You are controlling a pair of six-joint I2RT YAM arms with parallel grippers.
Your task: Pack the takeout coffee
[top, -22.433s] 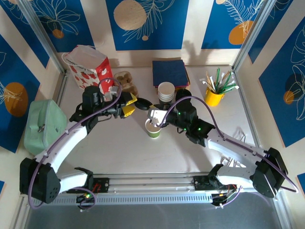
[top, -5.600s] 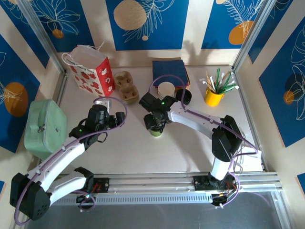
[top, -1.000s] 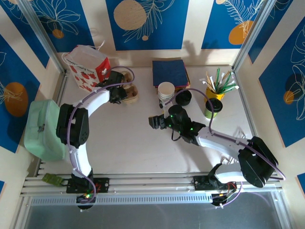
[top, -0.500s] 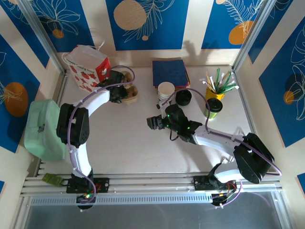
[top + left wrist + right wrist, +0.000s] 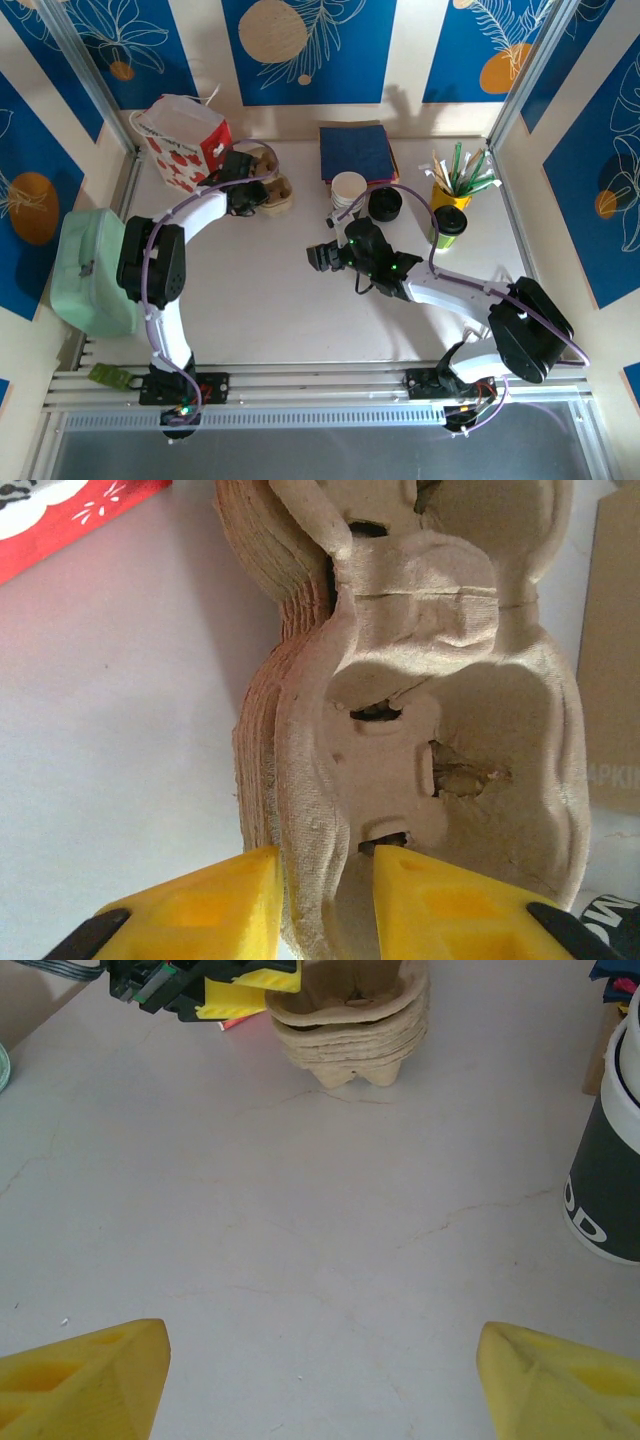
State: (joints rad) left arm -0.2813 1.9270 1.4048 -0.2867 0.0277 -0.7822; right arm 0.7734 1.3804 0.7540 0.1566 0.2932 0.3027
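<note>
Top external view: the takeout coffee [image 5: 447, 227], lime-green with its black lid on, stands upright on the worktop [image 5: 260, 310]. It is well to the right of the white cup stack [image 5: 349, 188], farther out than the black lids [image 5: 385, 204] that sit just right of that stack. Both my claws are well apart from it.

My left claw [image 5: 252, 196] is out to the left of the white cup stack, at the pulp carrier stack [image 5: 275, 190]. In the left wrist view its yellow fingers [image 5: 195, 905] are drawn narrow on the near rim of the top carrier. One finger is outside the wall and one inside the cup well, both still closing on the pulp.

My right claw [image 5: 320, 258] hangs on the near side of the white cup stack, a little to its left, pointing toward the carriers. In the right wrist view its fingers [image 5: 85, 1380] are spread wide, with nothing between them but bare worktop.
</note>
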